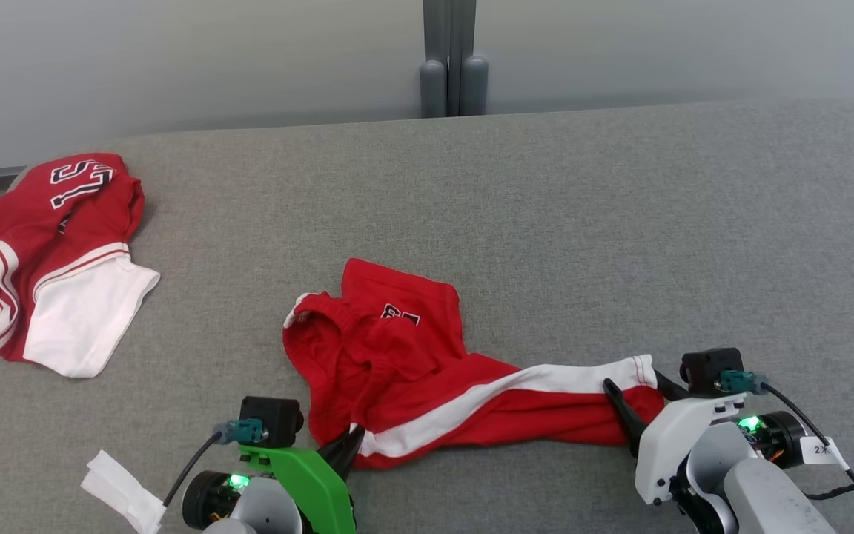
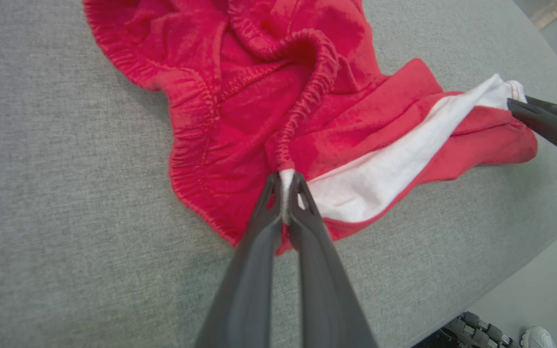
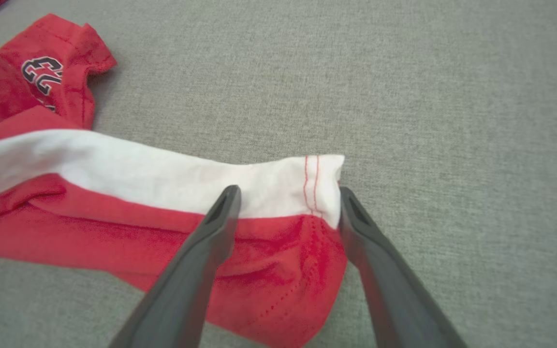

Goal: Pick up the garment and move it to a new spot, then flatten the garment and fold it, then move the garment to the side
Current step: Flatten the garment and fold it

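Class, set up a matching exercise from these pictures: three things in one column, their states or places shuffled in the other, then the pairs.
1 left gripper
2 right gripper
3 second red garment

A lying far to the robot's left
B shut on the waistband of the red shorts
C open, straddling the shorts' leg hem

Pairs: 1-B, 2-C, 3-A

Garment (image 1: pixel 397 363) on surface (image 1: pixel 620 222) (second garment (image 1: pixel 49 248) leftward)

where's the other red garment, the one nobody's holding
In the head view the other red garment lies at the far left of the grey surface, apart from the red shorts near the front edge.
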### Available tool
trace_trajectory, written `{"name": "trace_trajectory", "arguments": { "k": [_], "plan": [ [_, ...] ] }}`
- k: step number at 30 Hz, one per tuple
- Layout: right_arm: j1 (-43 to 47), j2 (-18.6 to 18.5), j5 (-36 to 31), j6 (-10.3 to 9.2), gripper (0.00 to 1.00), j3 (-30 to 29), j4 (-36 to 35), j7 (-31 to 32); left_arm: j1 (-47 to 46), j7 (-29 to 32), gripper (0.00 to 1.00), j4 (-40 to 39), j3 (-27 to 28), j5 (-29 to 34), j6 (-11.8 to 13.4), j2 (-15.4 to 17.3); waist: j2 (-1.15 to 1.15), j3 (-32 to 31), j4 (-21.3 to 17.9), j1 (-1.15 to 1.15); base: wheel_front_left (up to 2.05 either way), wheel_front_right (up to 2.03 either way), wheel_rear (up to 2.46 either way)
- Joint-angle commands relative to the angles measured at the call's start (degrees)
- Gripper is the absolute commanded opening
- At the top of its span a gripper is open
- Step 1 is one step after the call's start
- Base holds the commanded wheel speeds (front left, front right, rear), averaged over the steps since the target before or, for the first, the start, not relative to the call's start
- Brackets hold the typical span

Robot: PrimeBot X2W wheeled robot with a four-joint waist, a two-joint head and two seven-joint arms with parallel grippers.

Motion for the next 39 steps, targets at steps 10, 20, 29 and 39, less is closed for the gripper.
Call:
{"name": "trace_trajectory", "arguments": {
  "k": [10, 20, 29, 39],
  "plan": [
    [-0.44, -0.90, 7.29, -0.08, 1.00, 1.48, -3.17, 4.16, -1.21, -0.29, 0.00, -0.65, 0.18, -0.22, 0.44, 0.88, 0.00, 0.91, -0.29, 0.00, 0.00, 0.00, 0.00],
    [-4.62, -3.25, 13.04, -0.08, 0.98, 3.41, 0.05, 8.48, -1.97, -0.58, 0.00, -0.49, -0.41, -0.36, 0.40, 0.79, 0.00, 1.83, 0.52, 0.00, 0.00, 0.00, 0.00],
    [-7.13, -4.96, 15.13, -0.06, 0.00, 7.10, 3.21, 12.14, -2.42, -1.32, 0.00, -0.27, -0.38, -0.64, 0.48, 1.00, 0.00, 2.44, 0.90, 0.00, 0.00, 0.00, 0.00],
    [-8.97, -7.23, 17.55, -0.06, 0.00, 9.12, 0.99, 6.98, -3.45, -3.82, 0.00, -1.57, 1.21, -2.04, 0.53, 0.66, 0.00, 1.99, 0.56, 0.00, 0.00, 0.00, 0.00]
  ]
}}
